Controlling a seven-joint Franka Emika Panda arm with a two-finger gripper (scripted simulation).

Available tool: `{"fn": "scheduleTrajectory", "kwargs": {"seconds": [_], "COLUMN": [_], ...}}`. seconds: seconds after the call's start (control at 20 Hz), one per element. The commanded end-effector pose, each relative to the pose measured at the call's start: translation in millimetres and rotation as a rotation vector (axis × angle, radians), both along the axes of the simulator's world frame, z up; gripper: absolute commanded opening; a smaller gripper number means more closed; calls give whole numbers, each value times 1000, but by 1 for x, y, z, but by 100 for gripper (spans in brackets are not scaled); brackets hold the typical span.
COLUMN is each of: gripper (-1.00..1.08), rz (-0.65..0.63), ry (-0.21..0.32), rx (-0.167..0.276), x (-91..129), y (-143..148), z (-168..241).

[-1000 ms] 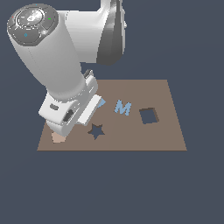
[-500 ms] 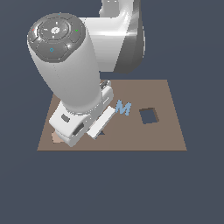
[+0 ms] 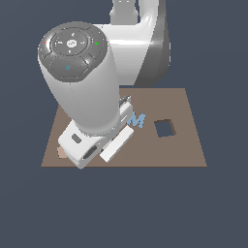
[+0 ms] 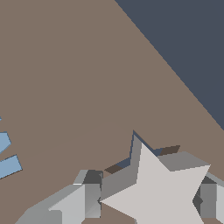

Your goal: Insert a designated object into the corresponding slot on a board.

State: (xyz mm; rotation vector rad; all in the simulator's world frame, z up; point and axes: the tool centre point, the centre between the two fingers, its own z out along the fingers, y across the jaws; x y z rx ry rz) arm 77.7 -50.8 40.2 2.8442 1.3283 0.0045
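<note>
In the wrist view my gripper (image 4: pixel 151 199) is shut on the off-white star piece (image 4: pixel 159 192), with a grey finger (image 4: pixel 89 197) on either side of it. The star sits right over the star-shaped slot (image 4: pixel 136 151), which shows only as narrow slivers around the star's points. I cannot tell whether the star is inside the slot or just above it. The brown board (image 3: pixel 181 104) lies flat. In the exterior view my arm's hand (image 3: pixel 92 145) hides the star, the slot and the fingers.
A dark square cutout (image 3: pixel 164 128) lies on the board's side at the exterior view's right. A light blue piece (image 3: pixel 138 119) lies beside my arm and also shows in the wrist view (image 4: pixel 8 166). A tan piece (image 3: pixel 61 152) peeks out by the board's corner.
My arm has swung over the star slot, which was open to view a second ago and is now covered by the hand. The wrist has come down closer to the board.
</note>
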Motion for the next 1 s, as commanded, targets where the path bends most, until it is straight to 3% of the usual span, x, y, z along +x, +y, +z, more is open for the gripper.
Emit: {"fn": "scheduleTrajectory", "kwargs": {"seconds": [0.0, 0.45, 0.5, 0.95], "gripper": [-100, -100, 100, 100], "rz": [-7, -7, -7, -7], "ry": [0, 0, 0, 0], "rx": [0, 0, 0, 0], "x": [2, 2, 2, 2], "y": [0, 0, 0, 0], "z": [0, -10, -10, -10]}}
